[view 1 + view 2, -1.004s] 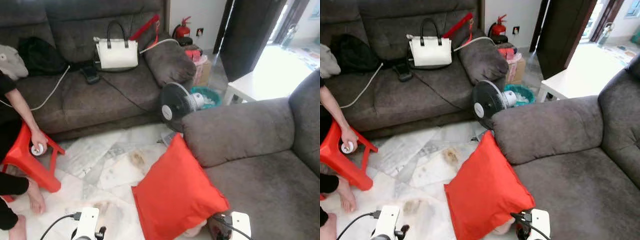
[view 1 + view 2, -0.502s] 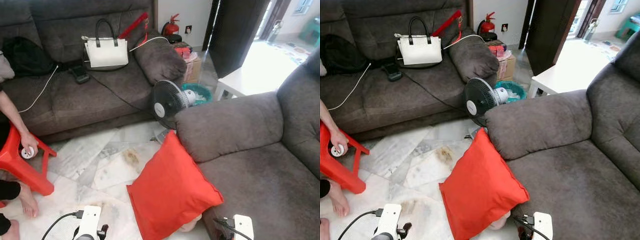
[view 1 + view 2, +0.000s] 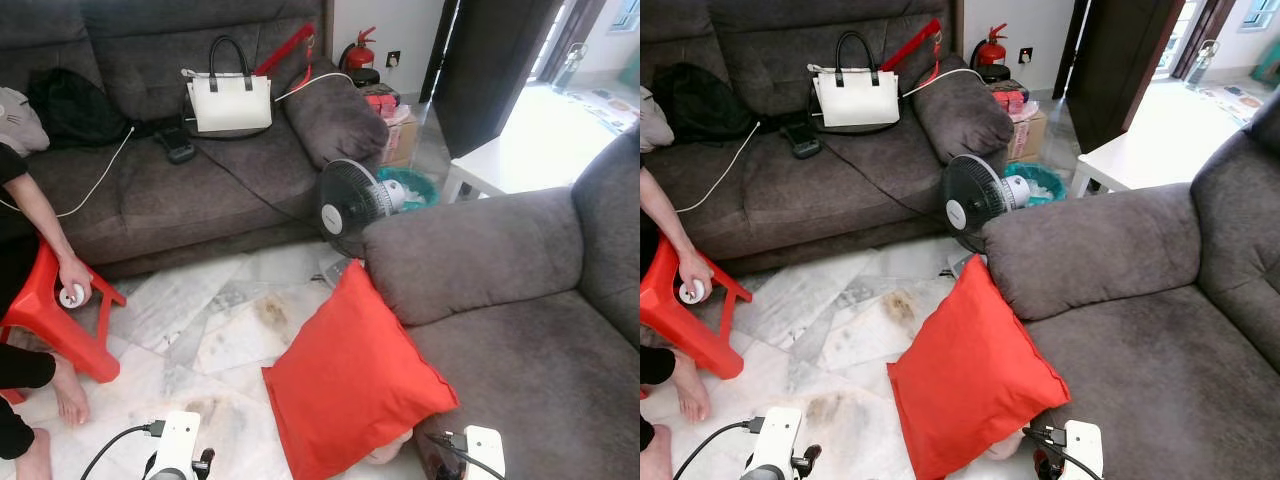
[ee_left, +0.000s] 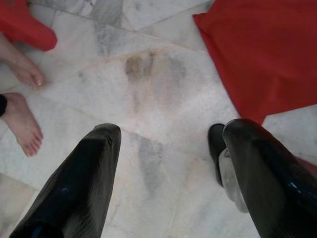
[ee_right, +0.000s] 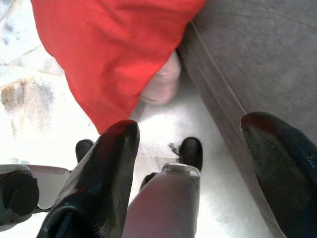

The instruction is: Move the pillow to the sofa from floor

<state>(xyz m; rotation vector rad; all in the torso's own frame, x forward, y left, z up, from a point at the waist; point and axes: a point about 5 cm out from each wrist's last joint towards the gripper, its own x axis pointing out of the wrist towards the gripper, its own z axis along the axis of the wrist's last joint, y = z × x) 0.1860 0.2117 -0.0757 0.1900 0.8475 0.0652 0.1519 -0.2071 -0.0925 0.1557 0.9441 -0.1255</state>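
Observation:
A red square pillow (image 3: 352, 382) stands on one corner on the marble floor, leaning against the front of the grey sofa (image 3: 520, 340) on my right. Both arms hang low at the picture's bottom edge. My left gripper (image 4: 168, 168) is open above bare floor, with the pillow's (image 4: 267, 54) lower edge just beyond its fingers. My right gripper (image 5: 193, 153) is open too, hanging between the pillow's (image 5: 109, 44) bottom corner and the sofa's base (image 5: 247, 74). Neither gripper touches the pillow.
A black standing fan (image 3: 352, 208) stands behind the pillow by the sofa arm. A second grey sofa (image 3: 180, 180) at the back holds a white handbag (image 3: 228, 100) and cables. A person (image 3: 30, 300) sits at the left by a red stool (image 3: 55, 325), bare feet on the floor.
The camera has swung slightly, shifting the whole scene a little to the right. The pillow stays where it was, but both arms have moved a little.

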